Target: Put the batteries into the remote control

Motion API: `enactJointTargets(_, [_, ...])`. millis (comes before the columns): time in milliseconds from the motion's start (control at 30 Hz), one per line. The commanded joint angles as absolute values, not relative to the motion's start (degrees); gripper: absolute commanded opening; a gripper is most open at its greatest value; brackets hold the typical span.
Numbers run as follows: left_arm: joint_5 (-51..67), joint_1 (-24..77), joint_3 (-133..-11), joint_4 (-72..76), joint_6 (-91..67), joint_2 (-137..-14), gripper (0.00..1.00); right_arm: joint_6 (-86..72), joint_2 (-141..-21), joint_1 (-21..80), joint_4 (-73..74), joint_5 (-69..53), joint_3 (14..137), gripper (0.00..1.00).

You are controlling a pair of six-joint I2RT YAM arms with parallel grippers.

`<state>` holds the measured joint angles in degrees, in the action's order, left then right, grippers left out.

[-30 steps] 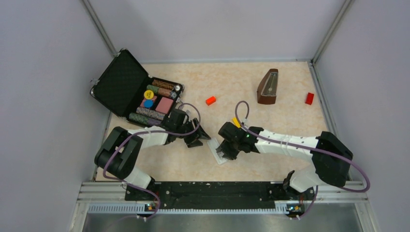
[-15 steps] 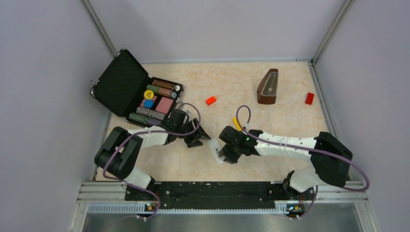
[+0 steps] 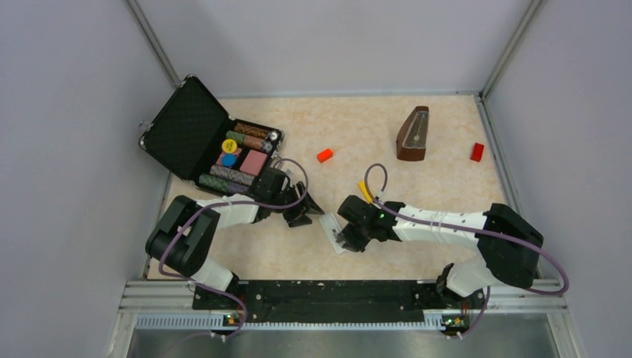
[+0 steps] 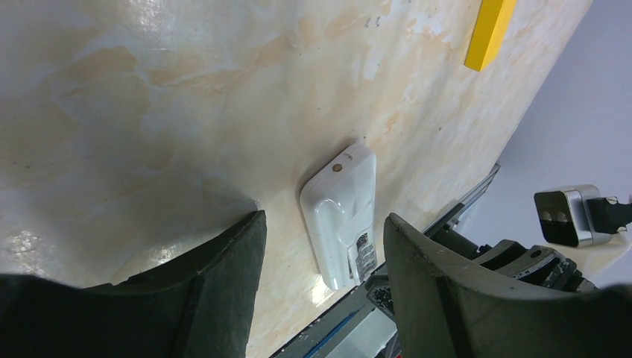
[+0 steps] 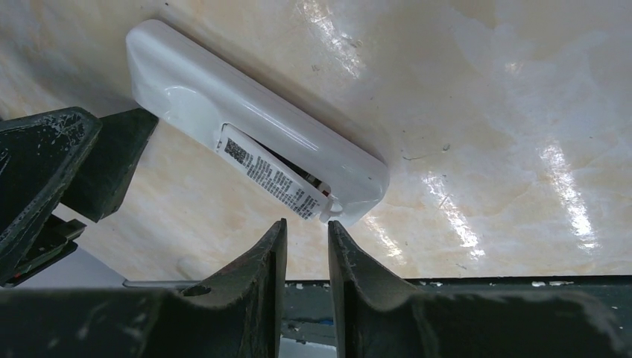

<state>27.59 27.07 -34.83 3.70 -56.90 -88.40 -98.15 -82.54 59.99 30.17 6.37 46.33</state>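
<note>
Flat on its face, the remote control point(image 5: 253, 153) lies at lower centre of the overhead view, back recess up behind a printed label; its contents cannot be made out. The right gripper point(image 5: 307, 224) sits at its end, fingers almost pressed together with a slim bare gap. The left gripper point(image 4: 322, 218) is spread wide beside it. Around them are a pale marbled table point(image 3: 358, 123), grey walls point(image 3: 335, 45), one yellow block point(image 4: 488, 33), two red blocks point(image 3: 324, 155) point(image 3: 477, 152), one metronome point(image 3: 412, 134) and one open chip case point(image 3: 194, 130).
</note>
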Motion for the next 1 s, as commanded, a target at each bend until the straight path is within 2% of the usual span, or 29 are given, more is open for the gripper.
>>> enactJointTargets(0, [24.08,26.49,-34.87,2.46,-54.84,-88.39,0.65,-99.27,-82.44,60.70,29.09,7.31,45.88,0.25])
enactJointTargets(967, [24.34,25.84,-34.41,2.81,-54.85,-87.94,0.65,-99.53,-85.01,60.72,28.46,7.65,45.99,0.17])
